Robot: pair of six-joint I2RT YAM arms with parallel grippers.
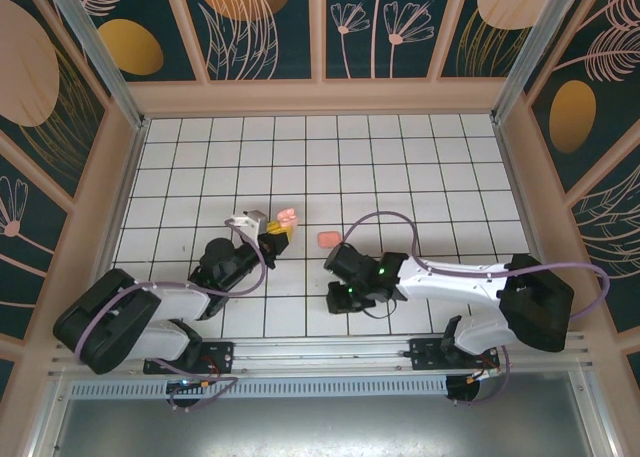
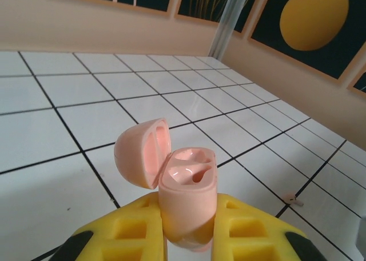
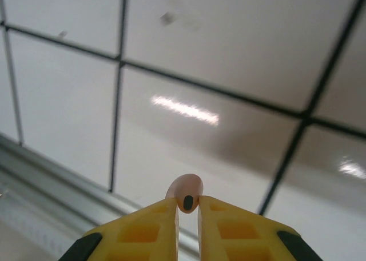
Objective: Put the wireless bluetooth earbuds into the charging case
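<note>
between the fingertips [image 3: 163, 215] of the right gripper [image 3: 187, 208], one earbud [image 3: 186, 188] sits pinched tight; yellow fingers [image 2: 251, 227] of the left gripper [image 2: 187, 218] clamp the open charging case [image 2: 186, 184], its lid [image 2: 140, 155] tipped back.

The pale pink rounded plastic charging case [image 2: 186, 204] looks smooth with a soft satin sheen. The yellow moulded plastic fingers [image 2: 251, 229] are matt — the white tiled table surface [image 3: 229, 38] glossy, mirroring lamp glare; the tiny salmon-pink plastic earbud [image 3: 184, 188] smooth
</note>
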